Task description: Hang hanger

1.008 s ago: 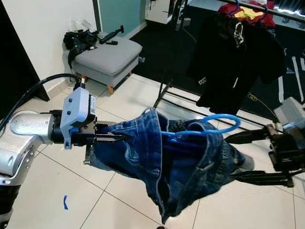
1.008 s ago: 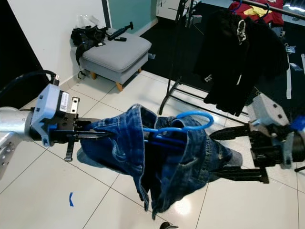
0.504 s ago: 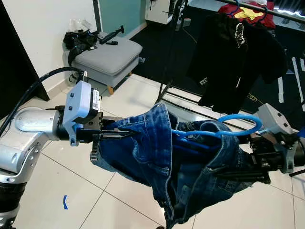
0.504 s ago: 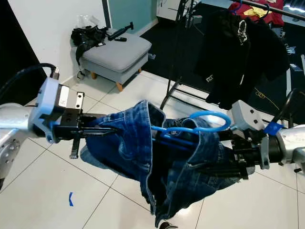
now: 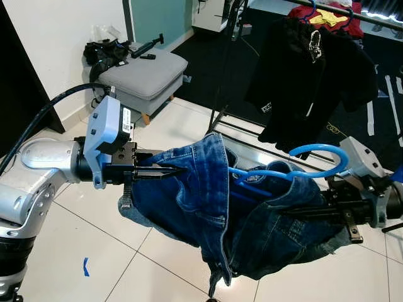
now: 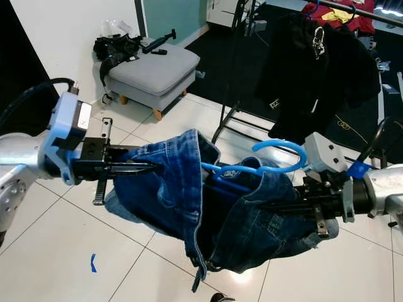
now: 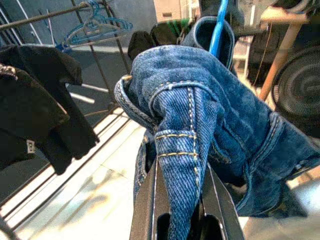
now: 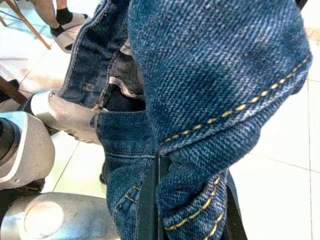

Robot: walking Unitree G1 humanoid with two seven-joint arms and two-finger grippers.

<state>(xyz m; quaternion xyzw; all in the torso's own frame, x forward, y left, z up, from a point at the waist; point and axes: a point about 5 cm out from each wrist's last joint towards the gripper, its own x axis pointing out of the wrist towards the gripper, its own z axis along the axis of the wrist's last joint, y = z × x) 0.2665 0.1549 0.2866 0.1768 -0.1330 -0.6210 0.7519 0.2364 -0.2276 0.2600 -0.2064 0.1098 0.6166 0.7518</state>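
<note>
Both grippers clamp blue denim jeans (image 5: 252, 220) draped on a blue hanger (image 5: 296, 170): left gripper (image 5: 173, 170) pinches one end, right gripper (image 6: 277, 204) the other, the hanger between them.

Jeans (image 5: 208, 201) are rough blue denim with yellow stitching; hanger (image 5: 296, 165) is smooth glossy blue plastic. Floor (image 5: 75, 233) is glossy white tile (reflective). Footstool (image 5: 141, 74) is matt grey cloth on wooden legs.

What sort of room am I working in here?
Probably a home living or dressing area: a clothes rack with hung black garments, a grey footstool by the wall, and a white tiled floor.
</note>
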